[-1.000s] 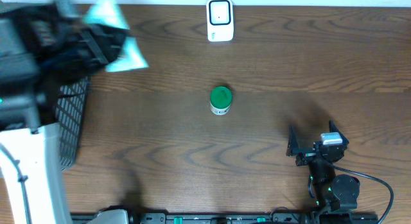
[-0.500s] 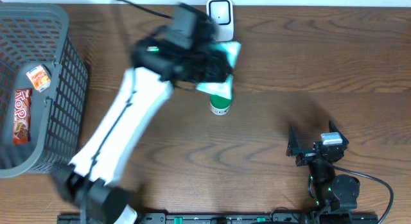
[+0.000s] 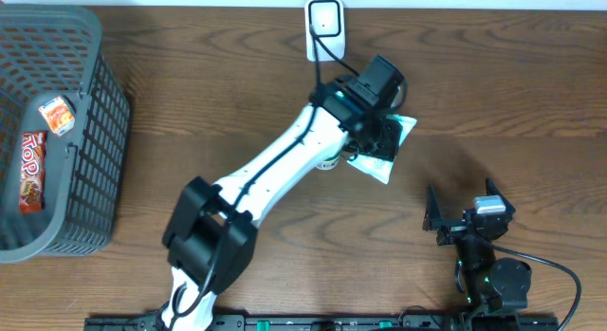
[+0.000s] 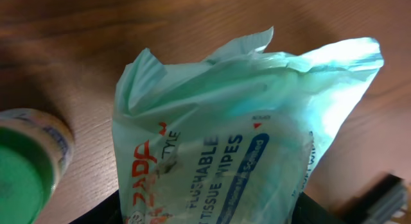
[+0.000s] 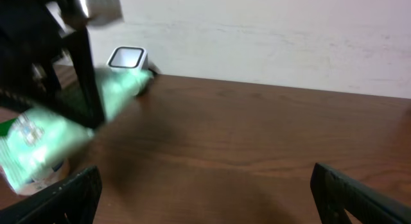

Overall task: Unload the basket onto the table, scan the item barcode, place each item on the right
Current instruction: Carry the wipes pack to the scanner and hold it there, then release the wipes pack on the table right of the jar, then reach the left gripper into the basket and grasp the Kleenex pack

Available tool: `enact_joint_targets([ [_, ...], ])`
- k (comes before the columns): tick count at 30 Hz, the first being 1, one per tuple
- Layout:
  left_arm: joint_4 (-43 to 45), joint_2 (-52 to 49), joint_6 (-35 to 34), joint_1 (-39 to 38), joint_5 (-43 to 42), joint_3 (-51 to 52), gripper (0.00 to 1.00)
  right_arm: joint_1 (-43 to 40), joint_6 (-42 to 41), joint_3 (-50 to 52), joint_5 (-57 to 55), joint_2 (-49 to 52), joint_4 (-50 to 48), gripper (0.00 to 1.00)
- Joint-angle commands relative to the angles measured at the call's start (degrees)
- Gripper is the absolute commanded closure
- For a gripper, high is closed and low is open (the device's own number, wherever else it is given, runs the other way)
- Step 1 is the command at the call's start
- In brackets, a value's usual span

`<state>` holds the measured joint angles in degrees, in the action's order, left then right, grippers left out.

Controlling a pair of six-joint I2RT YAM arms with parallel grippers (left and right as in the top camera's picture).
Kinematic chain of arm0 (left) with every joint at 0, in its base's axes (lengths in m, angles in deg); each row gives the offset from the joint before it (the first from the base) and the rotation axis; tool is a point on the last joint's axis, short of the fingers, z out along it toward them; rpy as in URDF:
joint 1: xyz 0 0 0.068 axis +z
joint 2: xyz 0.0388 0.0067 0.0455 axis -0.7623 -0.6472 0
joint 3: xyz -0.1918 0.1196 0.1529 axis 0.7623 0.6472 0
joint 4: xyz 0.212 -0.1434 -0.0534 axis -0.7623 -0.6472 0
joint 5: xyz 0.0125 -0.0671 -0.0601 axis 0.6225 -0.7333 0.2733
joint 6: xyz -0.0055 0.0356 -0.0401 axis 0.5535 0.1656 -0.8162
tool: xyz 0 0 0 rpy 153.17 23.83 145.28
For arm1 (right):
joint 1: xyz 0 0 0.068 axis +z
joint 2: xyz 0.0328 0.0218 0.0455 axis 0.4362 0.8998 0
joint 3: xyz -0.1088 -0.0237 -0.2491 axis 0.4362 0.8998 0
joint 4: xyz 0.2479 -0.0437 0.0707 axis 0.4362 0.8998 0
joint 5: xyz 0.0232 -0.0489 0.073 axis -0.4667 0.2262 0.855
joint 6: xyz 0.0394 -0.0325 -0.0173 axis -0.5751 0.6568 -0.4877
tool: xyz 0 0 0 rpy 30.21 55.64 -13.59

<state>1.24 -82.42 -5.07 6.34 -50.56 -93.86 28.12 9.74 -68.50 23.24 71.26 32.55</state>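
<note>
My left gripper [image 3: 377,134] is shut on a pale green pack of flushable tissue wipes [image 3: 387,147], held over the table just right of centre. In the left wrist view the pack [image 4: 237,134] fills the frame with its printed side up, and its lower end sits between the dark fingers [image 4: 96,214]. No barcode shows on it. The white scanner [image 3: 323,29] stands at the table's far edge, behind the pack; the right wrist view shows the scanner [image 5: 126,58] beyond the blurred pack [image 5: 42,144]. My right gripper [image 3: 463,212] rests open at the near right, holding nothing.
A green-lidded jar [image 4: 26,166] stands just left of the pack, mostly under the left arm in the overhead view. A grey mesh basket [image 3: 100,132] at the far left holds a red snack bar [image 3: 31,170] and a small orange packet [image 3: 57,113].
The left arm has swung from above the basket rightward across the table with the wipes pack, passing in front of the scanner to just right of the jar. The right arm has not moved.
</note>
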Motion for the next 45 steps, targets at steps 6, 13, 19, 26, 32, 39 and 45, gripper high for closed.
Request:
enact_joint_targets([
  [6, 1.49, -7.61, -0.33, -2.47, 4.17, -1.20, 0.44, 0.07, 0.44, 0.04, -0.07, -0.28, 0.24, 0.01],
  [13, 1.75, -9.27, -0.26, -2.99, 9.27, -1.11, 0.43, 0.07, 0.44, 0.07, -0.07, -0.28, 0.24, 0.01],
  [19, 2.16, -7.96, 0.79, -2.93, 9.03, -2.54, 0.16, 0.07, 0.44, 0.07, -0.07, -0.28, 0.24, 0.01],
  [26, 1.60, -1.36, 6.27, -1.09, 9.14, -7.52, 0.04, 0.07, 0.44, 0.07, -0.07, -0.28, 0.24, 0.01],
  [32, 2.93, 9.77, 8.46, 5.66, 9.29, -12.74, 0.00, 0.07, 0.44, 0.07, -0.07, -0.28, 0.24, 0.01],
  [39, -1.03, 23.15, 9.18, 21.20, 19.80, -12.92, 0.00, 0.07, 0.44, 0.07, -0.07, -0.28, 0.24, 0.01],
  [45, -4.96, 29.73, 9.11, 39.65, 19.98, -12.90, 0.00, 0.07, 0.44, 0.07, -0.07, -0.28, 0.26, 0.01],
])
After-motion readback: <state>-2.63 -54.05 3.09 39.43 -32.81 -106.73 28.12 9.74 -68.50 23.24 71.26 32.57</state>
